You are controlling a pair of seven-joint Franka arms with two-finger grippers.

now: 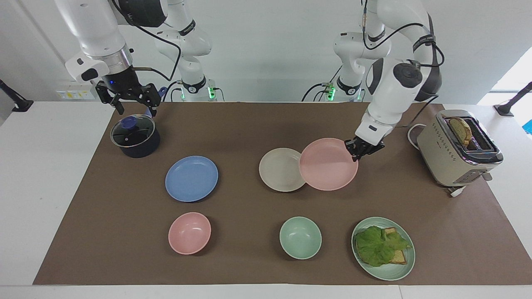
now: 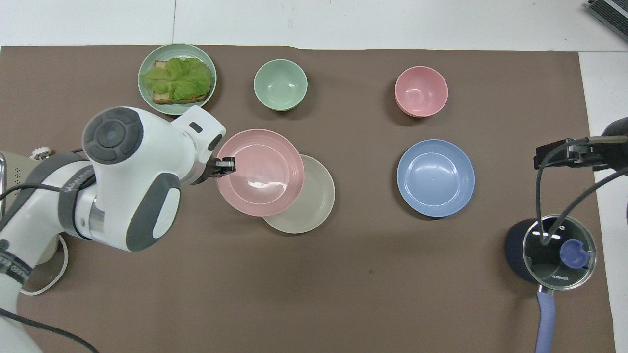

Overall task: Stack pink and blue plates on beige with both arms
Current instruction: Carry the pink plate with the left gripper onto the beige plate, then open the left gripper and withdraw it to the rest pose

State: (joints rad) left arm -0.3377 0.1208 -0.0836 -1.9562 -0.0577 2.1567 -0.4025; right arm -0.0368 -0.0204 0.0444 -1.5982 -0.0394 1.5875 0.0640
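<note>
My left gripper [image 1: 358,150] is shut on the rim of the pink plate [image 1: 328,164] and holds it up, level, over the brown mat. The pink plate [image 2: 260,172] overlaps the edge of the beige plate [image 1: 279,170] that faces the left arm's end of the table. That beige plate [image 2: 309,208] lies flat mid-mat. The blue plate [image 1: 191,178] rests flat toward the right arm's end, also visible from overhead [image 2: 435,177]. My right gripper [image 1: 136,109] hangs open over the mat beside the lidded pot, holding nothing, and the arm waits there.
A dark pot with a glass lid [image 1: 135,137] stands at the right arm's end, a toaster [image 1: 459,151] at the left arm's end. Farther from the robots sit a pink bowl [image 1: 189,233], a green bowl [image 1: 300,237] and a green plate [image 1: 388,273] with lettuce and toast.
</note>
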